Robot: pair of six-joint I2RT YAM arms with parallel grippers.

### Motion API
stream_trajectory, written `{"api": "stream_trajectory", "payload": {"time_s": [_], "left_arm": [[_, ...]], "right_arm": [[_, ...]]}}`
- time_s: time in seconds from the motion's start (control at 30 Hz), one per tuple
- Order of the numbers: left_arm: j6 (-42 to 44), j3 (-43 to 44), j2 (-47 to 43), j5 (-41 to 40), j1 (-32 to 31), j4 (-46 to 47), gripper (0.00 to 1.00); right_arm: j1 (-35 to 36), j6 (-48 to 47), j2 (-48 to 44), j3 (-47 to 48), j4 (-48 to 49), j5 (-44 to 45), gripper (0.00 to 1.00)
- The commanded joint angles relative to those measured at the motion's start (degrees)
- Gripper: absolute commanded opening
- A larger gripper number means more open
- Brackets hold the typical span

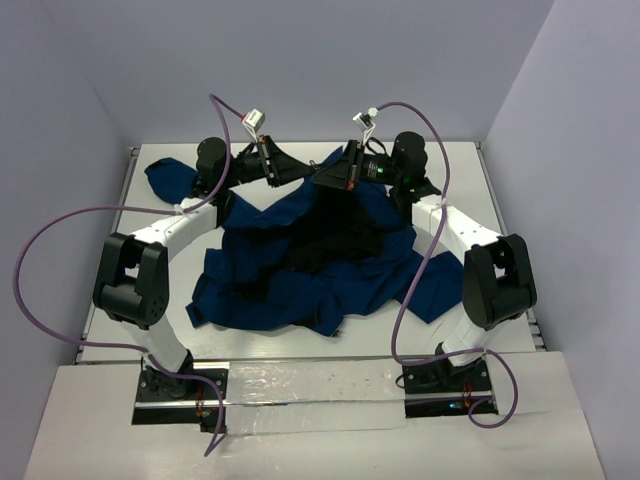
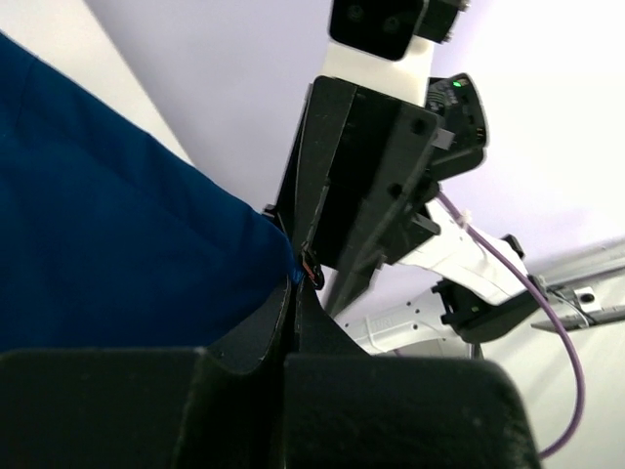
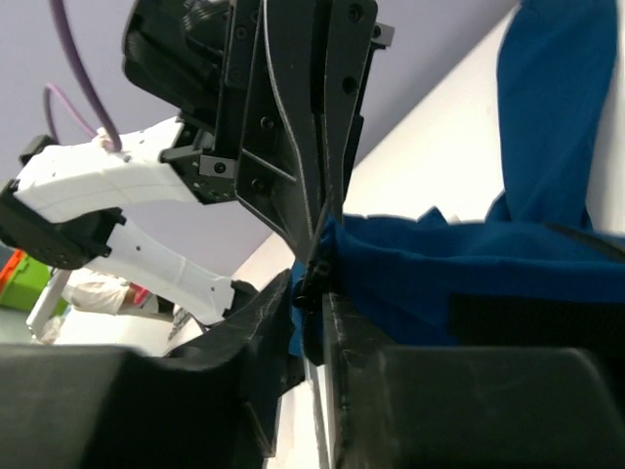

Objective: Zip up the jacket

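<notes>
My left gripper (image 2: 296, 295) is clamped tight on an edge of the jacket (image 1: 270, 290). The right gripper (image 3: 312, 293) is opening around blue cloth, tip to tip with it. Between their fingers a small zipper pull shows. The jacket lies crumpled mid-table (image 1: 465, 165).

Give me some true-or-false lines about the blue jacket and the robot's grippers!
1. The jacket is blue. True.
2. The jacket is neatly folded. False: it lies crumpled on the table.
3. The left gripper is wide open. False: it is shut on the jacket's edge.
4. The right gripper is opening around the jacket. True.
5. The grippers are far apart. False: they meet tip to tip at the far side of the jacket.
</notes>
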Motion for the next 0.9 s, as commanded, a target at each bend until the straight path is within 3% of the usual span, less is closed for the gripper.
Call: {"api": "stream_trajectory", "payload": {"time_s": [0.0,0.23,0.4,0.67,0.87], "left_arm": [[4.9,0.4,-2.9,-2.6,-0.4,-5.2,0.0],[4.6,-0.8,-3.4,-4.7,-0.2,-5.5,0.0],[4.0,-1.1,-4.0,-6.3,0.3,-5.7,0.0],[2.4,-1.4,-3.8,-6.6,0.6,-4.5,0.0],[1.6,-1.1,-3.6,-6.6,0.8,-4.0,0.0]], "right_arm": [[0.8,-5.7,-3.6,1.9,-7.0,1.2,0.34],[0.8,-8.9,-4.9,1.9,-11.4,3.8,0.37],[0.8,-11.2,-5.8,1.5,-14.0,5.7,0.46],[1.6,-13.7,-6.1,1.4,-16.9,8.9,0.4],[3.5,-17.2,-4.7,4.0,-21.1,11.8,0.43]]}}
